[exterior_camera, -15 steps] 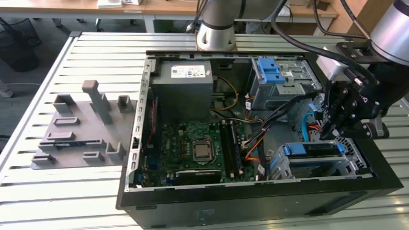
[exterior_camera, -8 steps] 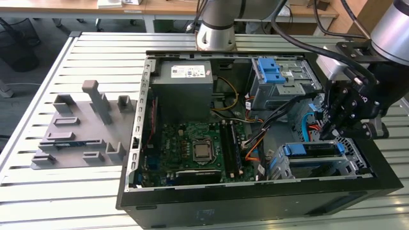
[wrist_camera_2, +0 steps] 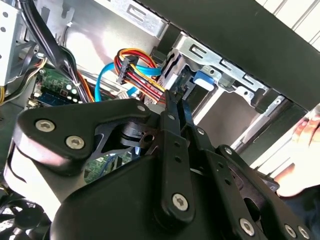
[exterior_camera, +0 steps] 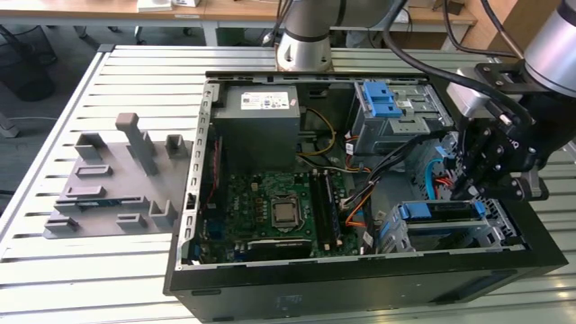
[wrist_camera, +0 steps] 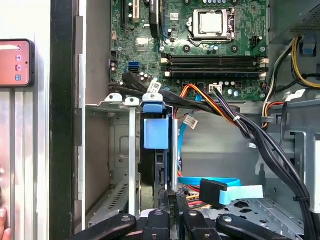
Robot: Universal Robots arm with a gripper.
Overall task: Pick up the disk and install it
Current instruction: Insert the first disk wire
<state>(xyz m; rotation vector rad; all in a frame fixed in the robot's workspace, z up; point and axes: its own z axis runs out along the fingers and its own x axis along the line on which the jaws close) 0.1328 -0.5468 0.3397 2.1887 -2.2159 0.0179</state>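
End effector: black multi-link end effector (exterior_camera: 475,177) at right centre of the exterior view, over the open PC case's right side; fingers drawn together, tips at the rear edge of the disk in both wrist views (wrist_camera_2: 176,102) (wrist_camera: 170,200). Can't tell whether they pinch it or just press on it.
Disk: silver hard drive in a bright blue plastic carrier frame (exterior_camera: 438,211), lower right of the exterior view, sitting in the lower metal drive bay (exterior_camera: 504,229). In the first wrist view the blue carrier tab (wrist_camera: 156,127) stands upright in the bay, centre frame.
Case: black open desktop tower case (exterior_camera: 360,287) lying on its side on the slatted metal table (exterior_camera: 81,277).
Inside: green motherboard (exterior_camera: 270,209) at centre-left, large grey power-supply box with white sticker (exterior_camera: 261,118) above it, upper metal drive cage with blue plastic latches (exterior_camera: 392,108) at upper right.
Cables: orange/red/yellow bundle (wrist_camera_2: 137,70) and light-blue flat cable (wrist_camera: 235,192) just beside the bay.
Table left: grey moulded fixture with upright blocks (exterior_camera: 112,179).
Extra: phone with a red screen (wrist_camera: 16,62) at upper left of the first wrist view.
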